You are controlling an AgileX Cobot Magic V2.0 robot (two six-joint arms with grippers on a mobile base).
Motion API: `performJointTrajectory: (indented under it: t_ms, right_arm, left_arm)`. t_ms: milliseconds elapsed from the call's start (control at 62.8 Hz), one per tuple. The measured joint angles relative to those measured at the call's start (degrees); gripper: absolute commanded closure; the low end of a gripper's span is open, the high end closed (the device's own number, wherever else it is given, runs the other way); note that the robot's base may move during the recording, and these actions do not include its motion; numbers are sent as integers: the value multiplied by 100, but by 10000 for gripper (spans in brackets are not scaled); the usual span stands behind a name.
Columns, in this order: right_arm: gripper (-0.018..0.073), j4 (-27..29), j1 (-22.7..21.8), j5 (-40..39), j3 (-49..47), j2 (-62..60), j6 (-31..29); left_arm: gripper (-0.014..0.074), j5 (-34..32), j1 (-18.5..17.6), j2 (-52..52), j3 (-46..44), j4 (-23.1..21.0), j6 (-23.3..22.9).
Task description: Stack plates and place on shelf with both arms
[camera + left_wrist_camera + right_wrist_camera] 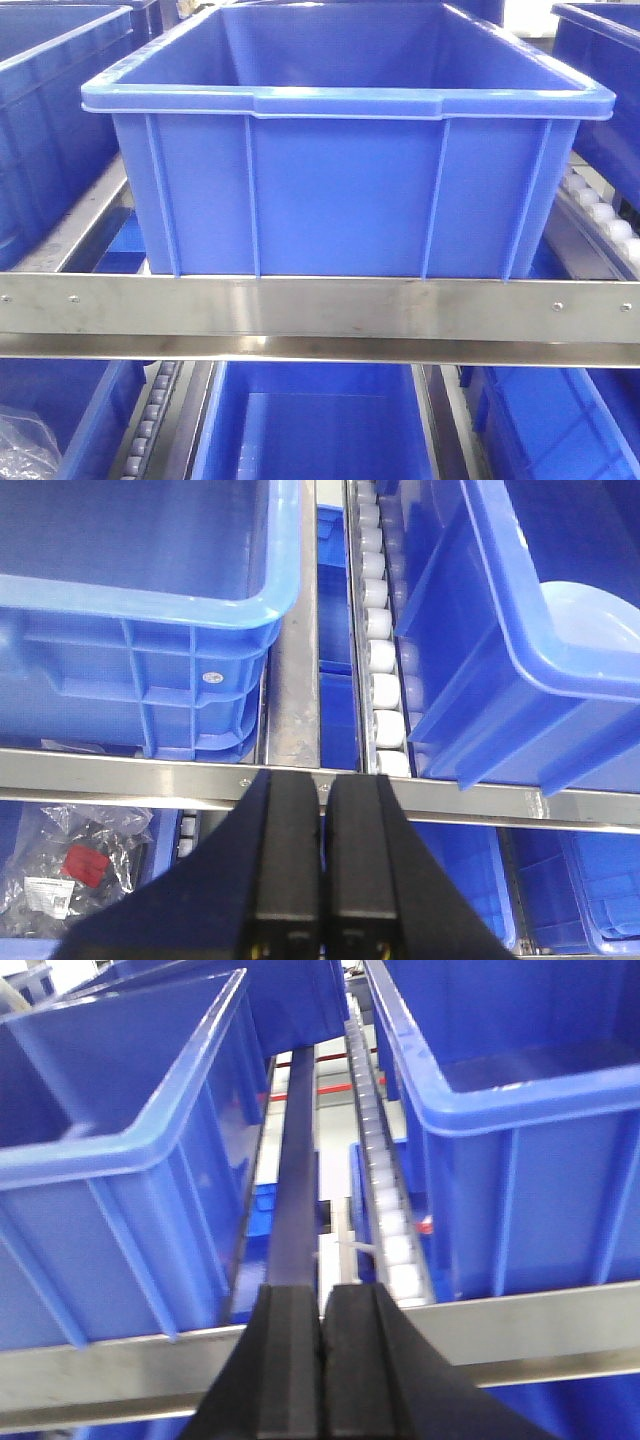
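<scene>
In the left wrist view, a pale bluish-white curved piece of the plates (590, 615) shows inside the tilted blue crate (500, 680) at the right; I cannot tell how many lie there. The shelf's brushed-steel front rail (320, 305) runs across all views, also as the rail (120, 770) and the rail (560, 1330). My left gripper (322, 780) is shut and empty, its tips in front of the rail between two crates. The right gripper (321, 1295) is shut and empty too, pointing along the gap between two crates. Neither gripper shows in the front view.
A big blue crate (345, 150) fills the front view's upper tier, with more crates (310, 425) below. Grey roller tracks (385, 670), also seen as the track (385, 1200), run between crates. A clear plastic bag (70, 865) with a red item lies on the lower tier at left.
</scene>
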Motion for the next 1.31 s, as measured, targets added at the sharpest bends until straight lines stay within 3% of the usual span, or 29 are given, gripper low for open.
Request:
performJointTrajectory:
  t_ms: [207,1306]
  right_arm:
    - [525,-375,0,0,0,0,226]
    - [525,-400,0,-43,0,0,239]
  left_arm:
    - [506,0,0,0,0,0,0]
    - [506,0,0,0,0,0,0]
